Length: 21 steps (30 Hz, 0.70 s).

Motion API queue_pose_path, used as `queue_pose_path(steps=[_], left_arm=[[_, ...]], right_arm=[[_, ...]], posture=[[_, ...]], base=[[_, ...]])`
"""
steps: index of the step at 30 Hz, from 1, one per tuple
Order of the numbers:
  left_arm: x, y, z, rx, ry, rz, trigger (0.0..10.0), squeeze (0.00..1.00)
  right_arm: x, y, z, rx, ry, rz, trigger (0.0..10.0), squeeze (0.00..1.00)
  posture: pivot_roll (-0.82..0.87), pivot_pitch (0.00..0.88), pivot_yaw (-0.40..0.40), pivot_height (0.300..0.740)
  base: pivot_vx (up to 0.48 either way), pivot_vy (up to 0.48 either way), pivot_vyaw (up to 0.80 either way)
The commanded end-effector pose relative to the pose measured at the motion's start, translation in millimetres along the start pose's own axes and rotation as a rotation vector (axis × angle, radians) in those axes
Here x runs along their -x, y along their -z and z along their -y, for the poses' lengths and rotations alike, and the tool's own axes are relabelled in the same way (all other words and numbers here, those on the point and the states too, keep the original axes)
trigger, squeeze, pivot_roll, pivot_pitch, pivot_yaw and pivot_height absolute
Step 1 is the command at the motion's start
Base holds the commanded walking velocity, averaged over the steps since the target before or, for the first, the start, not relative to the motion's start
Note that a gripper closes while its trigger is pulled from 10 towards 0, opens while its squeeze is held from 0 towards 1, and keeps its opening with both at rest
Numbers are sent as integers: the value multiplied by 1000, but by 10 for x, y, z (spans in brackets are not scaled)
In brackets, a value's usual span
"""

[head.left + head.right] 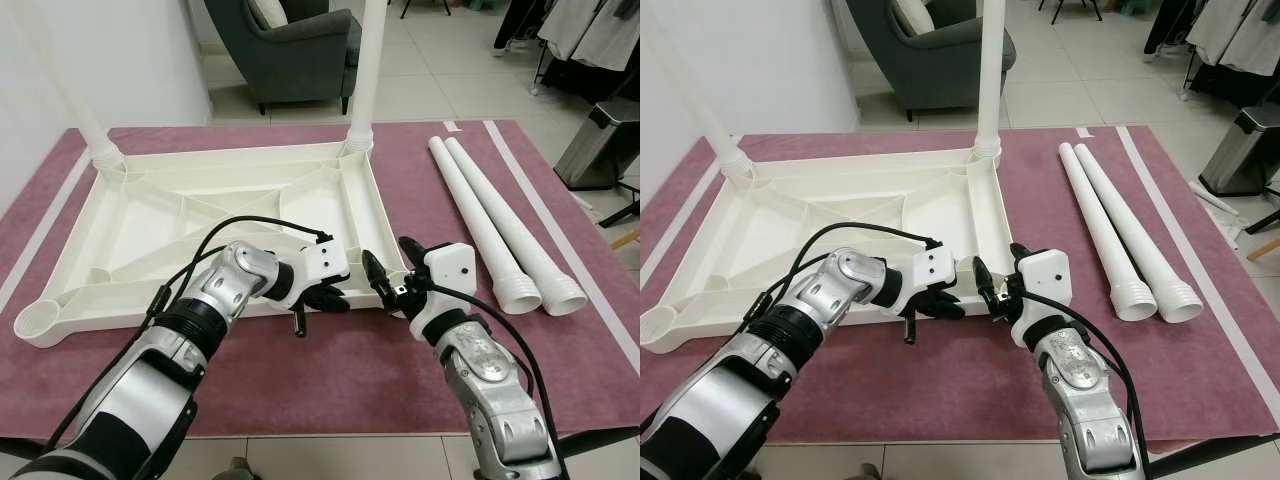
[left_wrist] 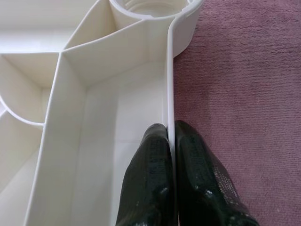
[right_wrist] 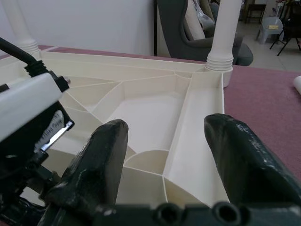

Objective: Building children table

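The white plastic table top point(image 1: 200, 215) lies upside down on a maroon rug point(image 1: 330, 370). Two white legs stand screwed into its far corners, one on the right point(image 1: 365, 70) and one on the left point(image 1: 75, 100). Two loose legs point(image 1: 478, 220) point(image 1: 512, 222) lie side by side on the rug to the right. My left gripper point(image 1: 325, 297) is shut on the thin near rim point(image 2: 170, 84) of the table top, close to the near right corner socket point(image 2: 150, 7). My right gripper point(image 1: 390, 258) hovers open just beside that corner, fingers point(image 3: 108, 150) pointing across the underside.
The near left corner socket point(image 1: 40, 322) stands open. A grey armchair point(image 1: 290, 45) sits beyond the rug, and a metal bin point(image 1: 595, 140) stands at the far right. A white wall runs along the left. White tape point(image 1: 545, 220) lines the rug's right side.
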<state>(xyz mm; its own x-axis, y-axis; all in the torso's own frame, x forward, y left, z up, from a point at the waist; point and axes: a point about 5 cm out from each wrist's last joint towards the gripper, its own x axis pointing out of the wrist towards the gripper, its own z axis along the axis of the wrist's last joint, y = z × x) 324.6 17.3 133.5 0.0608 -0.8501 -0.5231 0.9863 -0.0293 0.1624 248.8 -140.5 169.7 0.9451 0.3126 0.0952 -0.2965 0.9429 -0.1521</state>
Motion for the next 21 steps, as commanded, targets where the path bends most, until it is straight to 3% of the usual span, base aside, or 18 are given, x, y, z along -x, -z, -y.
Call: queue_pose_path(steps=[1,2,3,4,5,7,8,14,15,16,17,21], left_arm=[[46,-85,-170,-9,-261,36,0,0],[46,-35,-145,-38,-261,12,0,0],[70,31,-119,-74,-264,-19,6353,0],[70,31,-119,-74,-264,-19,6353,0],[84,73,-103,-95,-271,-39,10000,0],[106,100,-91,-99,-282,-39,10000,0],[130,98,-81,-99,-287,-17,10000,1000],[184,49,-75,-103,-316,54,10000,1000],[210,18,-75,-110,-337,87,10000,800],[283,-44,-75,-109,-366,153,10000,0],[283,-44,-75,-109,-366,153,10000,0],[546,-175,-39,-103,-441,320,10000,0]], right_arm=[[-14,4,-8,1,0,0,10000,0],[-10,1,3,3,6,1,10000,0],[0,3,17,6,13,-1,10000,0],[0,3,17,6,13,-1,10000,0],[6,4,27,8,18,-3,10000,0],[15,7,38,10,23,-5,10000,0],[18,6,45,11,23,-5,10000,0],[8,-13,51,15,16,1,10000,0],[1,-25,54,18,12,5,10000,0],[-11,-41,58,23,1,9,10000,0],[-11,-41,58,23,1,9,10000,0],[-25,-49,90,35,-15,8,10000,0]], posture=[[37,14,81,740],[29,16,81,740],[29,18,78,740],[29,18,78,740],[29,18,78,740],[29,18,74,740],[28,17,70,740],[27,13,54,740],[25,11,46,740],[25,7,37,740],[25,7,37,740],[29,0,23,740]], base=[[0,0,0],[0,0,0],[0,0,0],[0,0,0],[0,0,0],[0,0,0],[0,0,0],[0,0,0],[0,0,0],[0,0,0],[0,0,0],[0,0,0]])
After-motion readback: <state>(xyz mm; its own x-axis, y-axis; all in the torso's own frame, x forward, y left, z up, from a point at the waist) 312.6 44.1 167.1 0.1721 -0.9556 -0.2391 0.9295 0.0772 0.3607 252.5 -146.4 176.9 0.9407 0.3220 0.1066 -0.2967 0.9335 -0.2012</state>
